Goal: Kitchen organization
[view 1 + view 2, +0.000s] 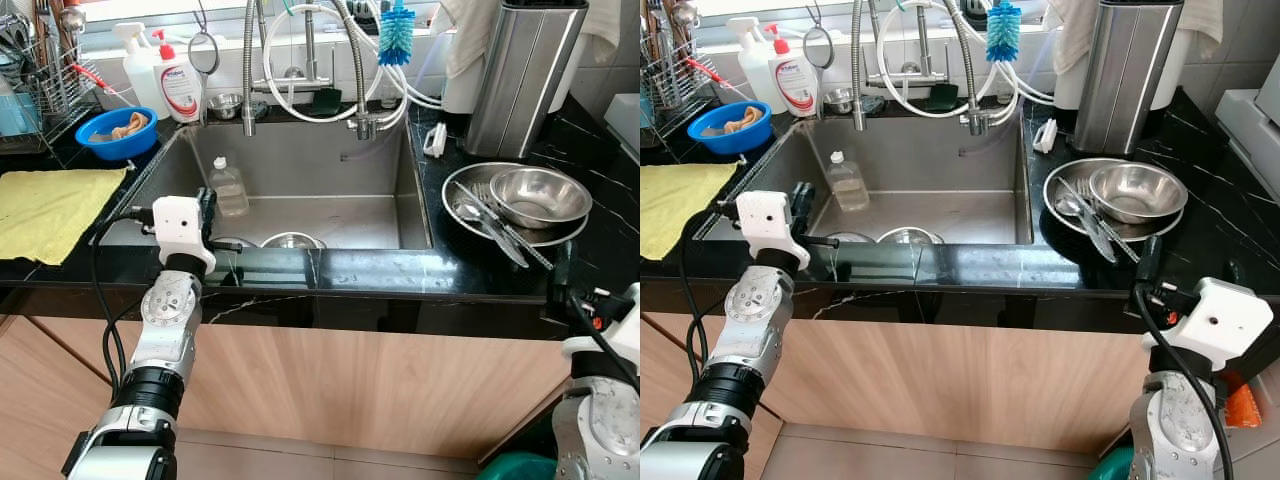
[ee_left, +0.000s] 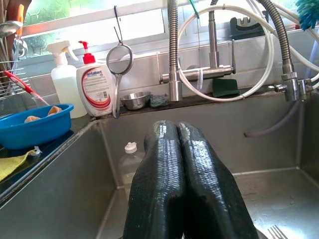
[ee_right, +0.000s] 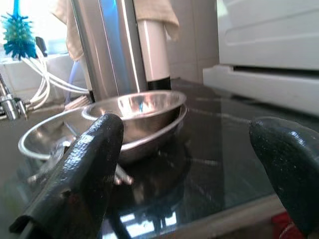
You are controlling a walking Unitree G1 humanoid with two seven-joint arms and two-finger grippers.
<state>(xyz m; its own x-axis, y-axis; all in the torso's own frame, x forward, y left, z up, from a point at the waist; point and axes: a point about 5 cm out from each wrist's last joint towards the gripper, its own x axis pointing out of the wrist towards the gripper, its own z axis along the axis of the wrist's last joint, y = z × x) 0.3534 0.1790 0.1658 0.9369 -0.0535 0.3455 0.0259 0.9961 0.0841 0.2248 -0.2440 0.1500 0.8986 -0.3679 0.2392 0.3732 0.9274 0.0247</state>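
Two grippers are hovering: left gripper (image 2: 182, 189), fingers together, over the sink (image 1: 300, 190); right gripper (image 3: 194, 164), fingers apart, facing one bowl (image 1: 540, 195) on one plate (image 1: 465, 185).

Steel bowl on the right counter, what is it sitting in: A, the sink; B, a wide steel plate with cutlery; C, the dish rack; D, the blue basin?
B: the steel bowl rests in a wide steel plate beside cutlery, right of the sink.
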